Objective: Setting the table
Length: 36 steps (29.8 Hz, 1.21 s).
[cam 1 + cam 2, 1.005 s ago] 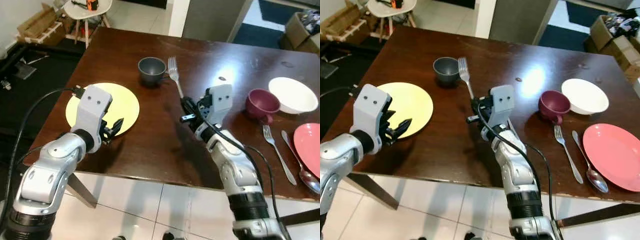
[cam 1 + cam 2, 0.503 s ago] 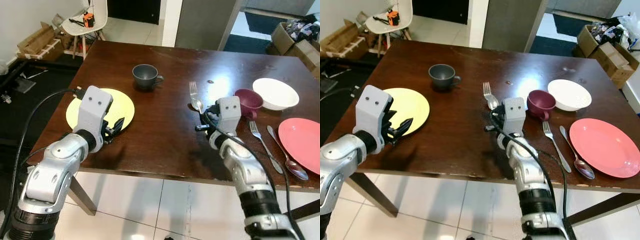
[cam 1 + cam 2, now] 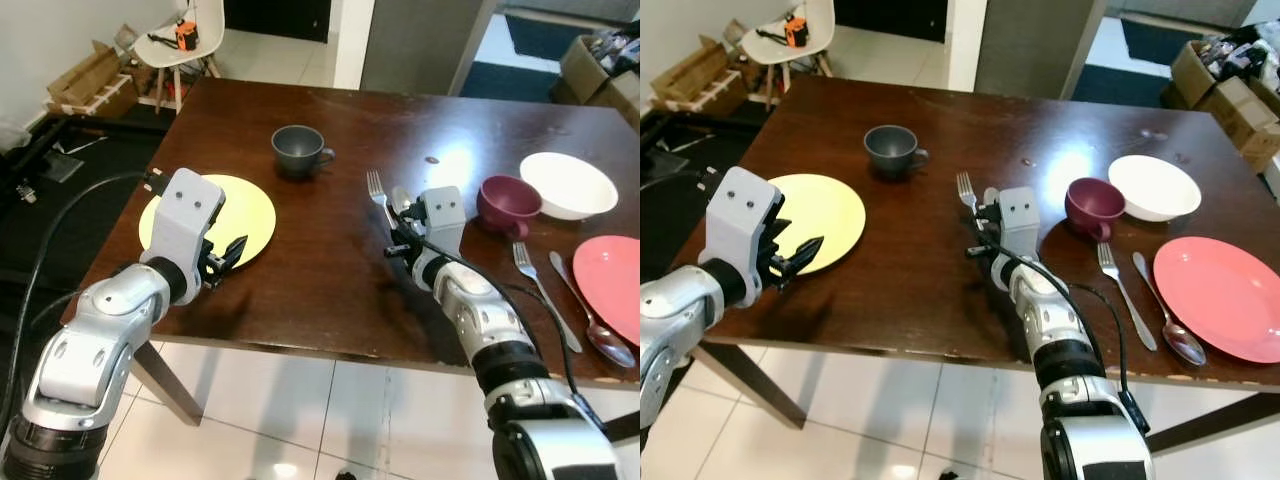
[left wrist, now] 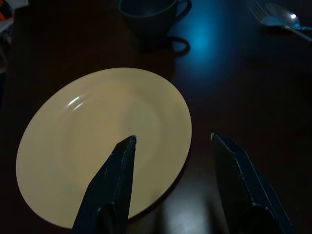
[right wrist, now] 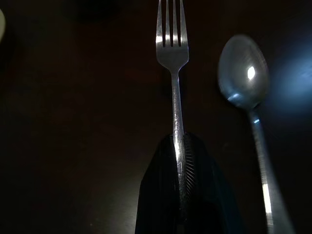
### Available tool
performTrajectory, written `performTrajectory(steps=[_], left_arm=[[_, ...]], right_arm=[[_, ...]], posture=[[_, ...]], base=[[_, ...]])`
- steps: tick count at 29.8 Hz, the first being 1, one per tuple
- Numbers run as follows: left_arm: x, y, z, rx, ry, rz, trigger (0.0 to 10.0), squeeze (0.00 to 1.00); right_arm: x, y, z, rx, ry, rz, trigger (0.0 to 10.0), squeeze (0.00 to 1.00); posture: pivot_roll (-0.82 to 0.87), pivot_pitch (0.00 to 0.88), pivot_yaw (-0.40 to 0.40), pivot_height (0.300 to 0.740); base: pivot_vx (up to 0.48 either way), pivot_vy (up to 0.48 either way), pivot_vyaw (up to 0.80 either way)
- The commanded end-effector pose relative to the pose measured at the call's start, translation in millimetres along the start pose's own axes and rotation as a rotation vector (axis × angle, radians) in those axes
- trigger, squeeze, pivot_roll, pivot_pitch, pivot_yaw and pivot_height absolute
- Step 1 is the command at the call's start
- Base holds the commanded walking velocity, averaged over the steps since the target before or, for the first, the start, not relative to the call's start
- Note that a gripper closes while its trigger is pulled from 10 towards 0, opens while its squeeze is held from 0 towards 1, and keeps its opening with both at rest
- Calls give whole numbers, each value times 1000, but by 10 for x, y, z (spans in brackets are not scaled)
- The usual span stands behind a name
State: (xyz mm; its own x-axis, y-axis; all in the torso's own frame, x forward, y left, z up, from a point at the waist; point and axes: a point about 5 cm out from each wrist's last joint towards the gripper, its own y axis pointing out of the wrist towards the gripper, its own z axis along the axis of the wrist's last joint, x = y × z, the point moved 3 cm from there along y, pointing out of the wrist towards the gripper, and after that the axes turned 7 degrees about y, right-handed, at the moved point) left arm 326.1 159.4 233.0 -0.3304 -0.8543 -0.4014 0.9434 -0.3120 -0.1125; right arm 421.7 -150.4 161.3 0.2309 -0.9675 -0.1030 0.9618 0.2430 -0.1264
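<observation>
Meanwhile the right hand [image 5: 183,161] sat low over the middle of the dark wooden worktop [image 3: 330,270], its two black fingers pressed together on the handle of a fork [image 3: 377,190]. That fork pointed away toward the far side, tines clear of the fingers, and a spoon [image 5: 246,83] lay just beside it on its right, roughly parallel; whether the fork's tines touched the wood could not be told.

To the left, the left hand [image 4: 173,170] hung over the near right edge of a yellow plate [image 3: 245,210], its fingers spread apart and holding nothing. One finger [image 4: 114,180] showed above the plate's surface, the other above bare wood just off its rim. A grey cup [image 3: 298,150] stood beyond the plate toward the far side, handle turned right.

On the right half of the worktop stood a maroon cup [image 3: 507,203] and, just behind it to the right, a white bowl [image 3: 568,185]. Nearer the front edge lay a second fork [image 3: 540,295] and a second spoon [image 3: 592,315] side by side, with a pink plate [image 3: 612,290] just to their right. Beyond the far left corner stood a white chair [image 3: 190,30] on the tiled floor, with cardboard boxes [image 3: 85,80] near it.
</observation>
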Motion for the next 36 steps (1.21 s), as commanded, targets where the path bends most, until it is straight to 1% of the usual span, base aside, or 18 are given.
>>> performTrajectory(steps=[1,4,5,7,13,14,17,19,21,22,23,24,26,30,33,34,35,36], left_arm=[[18,-36,-15,-9,6,-11,10000,0],[13,-51,-17,-17,10,-13,10000,0],[14,-53,-16,-17,10,-13,10000,0],[18,-52,-14,-18,10,-15,10000,0],[37,-42,-7,-19,7,-22,10000,0],[42,-39,-5,-18,5,-22,10000,0],[46,-28,-1,-16,0,-20,10000,0],[20,-19,7,-9,6,-3,10000,0],[10,-14,12,-7,12,3,10000,0],[-24,-4,25,-6,54,23,10000,0],[-24,-4,25,-6,54,23,10000,0],[-79,11,19,-13,90,33,10000,0],[-211,29,-39,-41,91,54,10000,0],[-345,81,-122,-70,111,72,10000,0],[-369,191,-172,-86,91,78,10000,0],[-347,279,-215,-98,84,70,10000,0],[-290,452,-281,-122,107,62,10000,0],[-270,500,-296,-129,118,59,10000,0]], right_arm=[[40,-11,-45,-10,-1,-6,10000,0],[73,-3,-89,-21,-9,-21,10000,0],[72,-2,-93,-21,-10,-20,10000,957],[71,2,-91,-16,-3,-21,10000,1000],[103,21,9,30,-16,-47,10000,1000],[103,24,98,62,-26,-46,10000,0],[61,30,327,144,-35,-20,10000,0],[-111,31,496,199,21,78,10000,0],[-165,28,527,208,47,110,10000,0],[-279,25,548,217,79,173,10000,0],[-279,25,548,217,79,173,10000,0],[-438,27,497,199,147,246,10000,0],[-636,32,368,153,223,331,10000,0],[-799,37,271,122,260,389,10000,0],[-881,31,274,121,267,414,10000,0],[-914,24,298,129,266,424,10000,0],[-943,-1,372,157,256,433,10000,0],[-946,-9,397,166,252,433,10000,0]], posture=[[153,169,81,740],[158,175,85,740],[157,176,86,740],[156,178,87,740],[146,178,85,740],[144,177,83,740],[136,175,80,740],[128,173,73,740],[128,173,73,740],[126,175,70,740],[126,175,70,740],[128,178,66,740],[135,184,63,740],[142,188,62,740],[146,187,63,740],[138,187,64,740],[132,187,65,740],[132,187,65,740]], base=[[0,0,0],[0,0,0],[0,0,0],[0,0,0],[0,0,0],[0,0,0],[0,0,0],[0,0,0],[0,0,0],[0,0,0],[0,0,0],[0,0,0],[0,0,0],[0,0,0],[0,0,0],[0,0,0],[0,0,0],[0,0,0]])
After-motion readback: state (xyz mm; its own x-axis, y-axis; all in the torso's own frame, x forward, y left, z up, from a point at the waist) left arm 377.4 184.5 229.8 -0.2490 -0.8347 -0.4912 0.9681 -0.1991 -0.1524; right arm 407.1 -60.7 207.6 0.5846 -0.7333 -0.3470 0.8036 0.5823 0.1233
